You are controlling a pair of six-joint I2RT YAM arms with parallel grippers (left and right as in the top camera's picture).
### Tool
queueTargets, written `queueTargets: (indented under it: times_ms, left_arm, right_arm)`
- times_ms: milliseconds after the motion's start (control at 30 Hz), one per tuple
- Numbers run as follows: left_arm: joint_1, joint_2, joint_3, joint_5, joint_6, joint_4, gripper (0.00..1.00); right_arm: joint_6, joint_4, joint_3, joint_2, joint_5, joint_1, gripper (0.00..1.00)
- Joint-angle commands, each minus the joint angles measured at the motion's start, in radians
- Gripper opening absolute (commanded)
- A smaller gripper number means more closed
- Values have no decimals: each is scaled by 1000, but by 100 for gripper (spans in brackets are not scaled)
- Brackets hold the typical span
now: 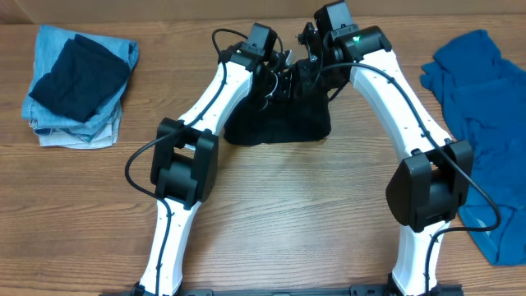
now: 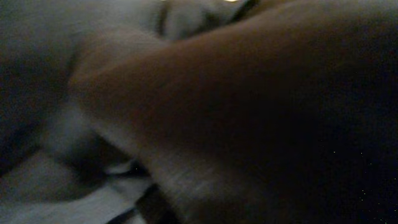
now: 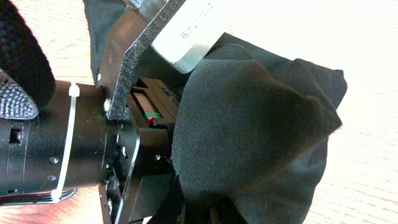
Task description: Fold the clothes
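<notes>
A black garment (image 1: 279, 123) lies bunched at the far middle of the table, with its top pulled up to both grippers. My left gripper (image 1: 275, 80) and right gripper (image 1: 306, 72) meet just above it, almost touching. In the right wrist view the black garment (image 3: 249, 124) drapes over my right fingers (image 3: 249, 214), which are closed in its folds. The left arm's gripper body (image 3: 143, 130) sits right beside them. The left wrist view is dark and blurred, filled with cloth (image 2: 249, 112) pressed close to the camera, and its fingers are hidden.
A stack of folded clothes (image 1: 78, 82), light blue with a dark navy piece on top, sits at the far left. A crumpled blue garment (image 1: 485, 123) lies along the right edge. Bare wooden table (image 1: 279, 214) lies between the arms.
</notes>
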State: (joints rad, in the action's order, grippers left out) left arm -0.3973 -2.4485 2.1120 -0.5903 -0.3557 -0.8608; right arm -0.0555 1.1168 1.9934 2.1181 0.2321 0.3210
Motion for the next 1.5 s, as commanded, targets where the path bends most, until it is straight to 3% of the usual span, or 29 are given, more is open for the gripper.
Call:
queueTargets:
  times_ms: [0, 233, 400, 500, 633, 667, 733, 767, 800, 933, 1000, 1133, 1300, 1467]
  left_arm:
    - [43, 39, 7, 104, 55, -39, 4]
    - [185, 51, 14, 105, 108, -92, 4]
    - [209, 193, 14, 102, 148, -116, 4]
    - [209, 278, 14, 170, 147, -117, 10]
    - [209, 326, 14, 293, 148, -142, 11]
    - [209, 327, 14, 304, 148, -153, 11]
    - [209, 327, 14, 338, 151, -176, 11]
    - [209, 327, 14, 338, 163, -186, 12]
    - [209, 327, 14, 339, 170, -187, 13]
    - [209, 330, 16, 338, 169, -187, 13]
    - [208, 345, 18, 335, 169, -191, 6]
    - [179, 376, 16, 332, 171, -258, 4]
    - [67, 284, -4, 332, 204, -291, 4]
    - [8, 212, -4, 621, 187, -306, 4]
  right_arm:
    - [-5, -12, 29, -3, 31, 15, 4]
    - [-5, -87, 28, 6, 31, 58, 4]
    - [-5, -139, 28, 65, 32, 112, 4]
    - [-6, -173, 28, 105, 39, 153, 5]
    - [-39, -234, 28, 125, 42, 219, 11]
    - [-69, -266, 28, 125, 41, 247, 22]
    - [-72, -274, 28, 125, 32, 262, 79]
    - [-72, -272, 28, 125, 31, 258, 96]
    - [-72, -279, 30, 124, 40, 250, 100]
    - [-72, -272, 92, 76, 275, 160, 100]
    - [-72, -243, 95, 27, 316, 85, 100]
    - [-72, -49, 94, -8, 242, -113, 96]
    - [-72, 76, 94, -7, 11, -180, 93]
    - [-68, 119, 94, -7, -47, -180, 94]
